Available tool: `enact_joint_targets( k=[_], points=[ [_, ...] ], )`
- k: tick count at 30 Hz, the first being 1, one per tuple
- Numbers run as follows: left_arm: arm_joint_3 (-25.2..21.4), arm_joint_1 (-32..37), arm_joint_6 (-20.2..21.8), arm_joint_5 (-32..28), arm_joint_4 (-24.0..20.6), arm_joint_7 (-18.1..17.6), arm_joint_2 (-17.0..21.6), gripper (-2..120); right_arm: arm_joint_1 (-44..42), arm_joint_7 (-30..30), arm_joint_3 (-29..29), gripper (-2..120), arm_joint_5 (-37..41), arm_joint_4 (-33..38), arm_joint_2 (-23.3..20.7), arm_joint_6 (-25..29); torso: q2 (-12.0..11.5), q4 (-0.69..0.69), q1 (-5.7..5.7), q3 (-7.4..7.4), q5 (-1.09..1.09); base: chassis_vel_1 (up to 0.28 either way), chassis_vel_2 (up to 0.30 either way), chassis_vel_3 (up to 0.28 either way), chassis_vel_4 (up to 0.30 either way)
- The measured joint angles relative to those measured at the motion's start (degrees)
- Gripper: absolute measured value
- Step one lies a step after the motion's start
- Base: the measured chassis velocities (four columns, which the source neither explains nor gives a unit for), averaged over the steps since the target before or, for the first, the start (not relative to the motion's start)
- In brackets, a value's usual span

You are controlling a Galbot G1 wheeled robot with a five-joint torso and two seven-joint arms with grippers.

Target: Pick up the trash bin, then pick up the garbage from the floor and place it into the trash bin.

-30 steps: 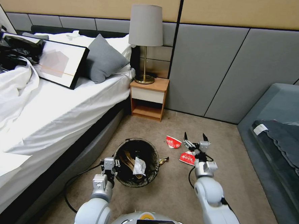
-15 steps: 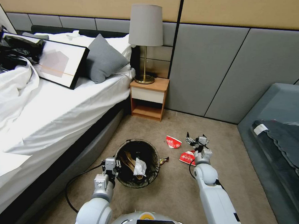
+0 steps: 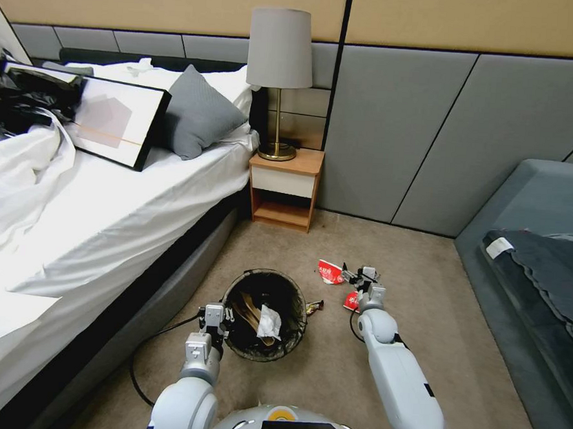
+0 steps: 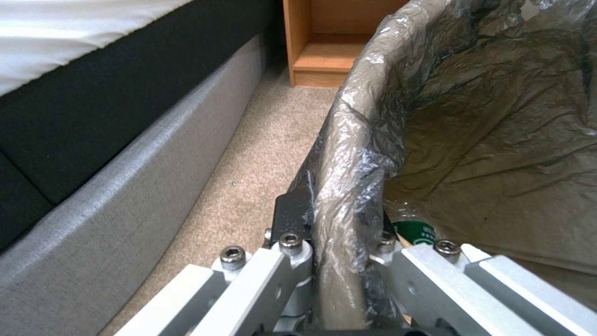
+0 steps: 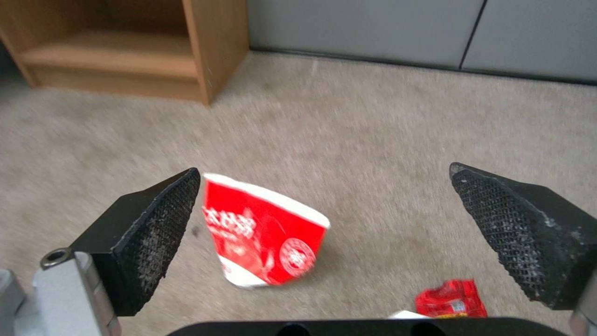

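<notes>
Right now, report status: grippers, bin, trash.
Left gripper clamped on bin rim. Right gripper open, low over red wrapper on carpet. Second red wrapper beside it. Nothing blocking.

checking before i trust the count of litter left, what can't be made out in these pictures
- Second red wrapper: head view, mostly behind the right arm's wrist; right gripper open above and short of the red-and-white cup.
- Small dark wrapper: head view, too small to identify.
- Trash bin contents: left wrist view, cut off behind the liner the left gripper grips.
</notes>
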Motion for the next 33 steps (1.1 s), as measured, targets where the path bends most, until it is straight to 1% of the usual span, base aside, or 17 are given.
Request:
enact_joint_targets(
  k=[1, 3, 7, 8, 11, 26, 27, 33],
  points=[
    [0.0, 0.07, 0.0, 0.01, 0.04, -0.01, 0.02, 2, 0.62, -0.19, 0.05, 100, -0.29, -1.69, 0.04, 0.2, 0.0, 0.0, 0.0, 0.0, 0.0, 0.0, 0.0, 0.0, 0.0],
    [-0.01, 0.08, 0.0, 0.01, 0.04, -0.02, 0.02, 2, 0.8, -0.28, 0.07, 100, -0.42, -2.24, 0.04, 0.29, 0.0, 0.0, 0.0, 0.0, 0.0, 0.0, 0.0, 0.0, 0.0],
    [0.01, 0.27, 0.0, 0.04, 0.07, -0.04, 0.2, 2, 3.63, -1.03, 0.66, 100, -1.87, -10.05, -0.45, 1.41, 0.0, -0.01, 0.0, 0.0, 0.01, 0.0, 0.0, 0.0, 0.0],
    [0.01, 0.27, 0.0, 0.04, 0.07, -0.04, 0.2, 2, 3.63, -1.03, 0.66, 100, -1.87, -10.05, -0.45, 1.41, 0.0, -0.01, 0.0, 0.0, 0.01, 0.0, 0.0, 0.0, 0.0],
    [0.18, 0.47, 0.0, 0.1, 0.13, -0.06, 0.29, 2, 5.41, -1.56, 0.96, 100, -2.25, -14.22, -0.86, 1.95, 0.0, -0.01, 0.0, 0.0, 0.01, 0.0, 0.0, 0.0, 0.0],
    [0.35, 0.91, 0.0, 0.23, 0.03, -0.12, 0.62, 2, 9.96, -2.91, 1.86, 100, -3.3, -22.78, -0.91, 2.6, 0.0, 0.0, 0.0, 0.0, 0.0, 0.0, 0.0, 0.0, 0.0],
    [0.37, 0.95, 0.0, 0.27, 0.01, -0.13, 0.58, 2, 10.43, -3.13, 2.0, 100, -3.13, -24.0, -0.78, 2.49, 0.0, 0.0, 0.0, 0.0, 0.0, 0.0, 0.0, 0.0, 0.0],
    [0.4, 1.12, -0.02, 0.5, 0.02, -0.16, 0.57, 2, 10.85, -3.6, 2.34, 100, -2.81, -25.84, -0.54, 1.07, 0.0, 0.0, 0.0, 0.0, 0.0, 0.0, 0.0, 0.0, 0.0]
  ],
)
